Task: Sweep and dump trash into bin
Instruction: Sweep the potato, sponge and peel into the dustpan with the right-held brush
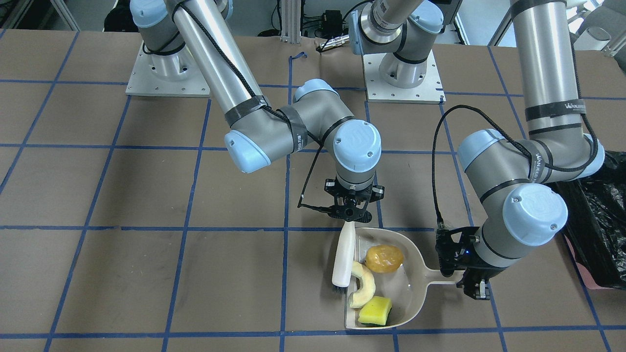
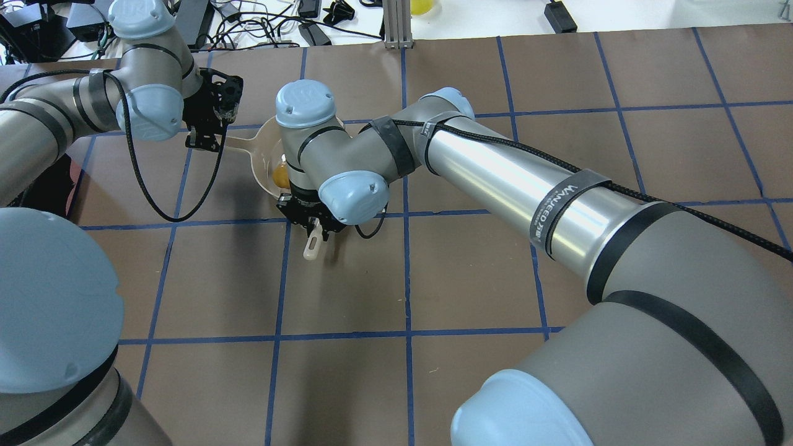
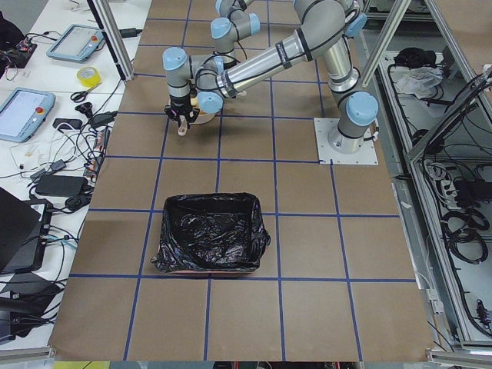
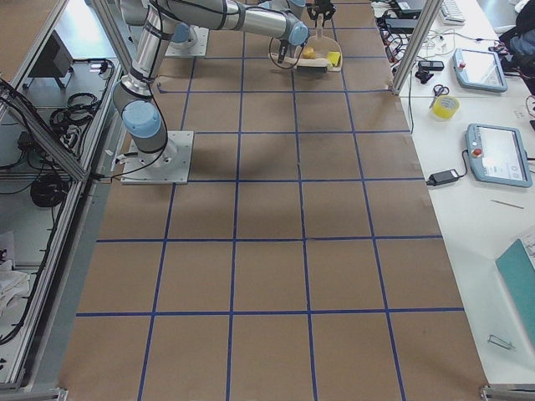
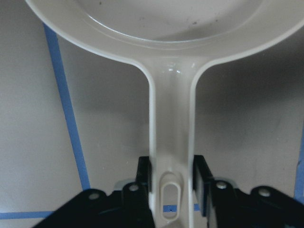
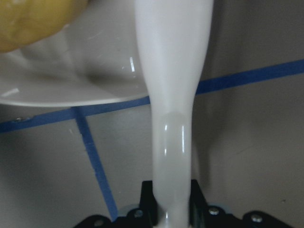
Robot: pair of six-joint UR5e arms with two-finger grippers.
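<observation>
Plainly, low in the front view, the glossy orange-brown lump (image 1: 384, 258), pale curved rind slice (image 1: 364, 288) and green-and-yellow sponge square (image 1: 375, 311) lie in the smooth beige plastic dustpan (image 1: 415, 288). Tilting it while lifting could roll the rounded lump out. In the wrist views, the left fingers (image 5: 142, 175) are clenched on its flat handle and the right fingers (image 6: 148, 197) clamp the slick white brush (image 6: 173, 95). In the left side view, the crinkly black-bagged bin (image 3: 209, 201) sits lower centre, well apart.

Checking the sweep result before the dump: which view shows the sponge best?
Exterior front-facing: the sponge lies unobstructed in the dustpan, near its open edge. Exterior right shows it only as a tiny yellow speck. In overhead, the right arm hides it. Exterior left and both wrist views don't show it.
</observation>
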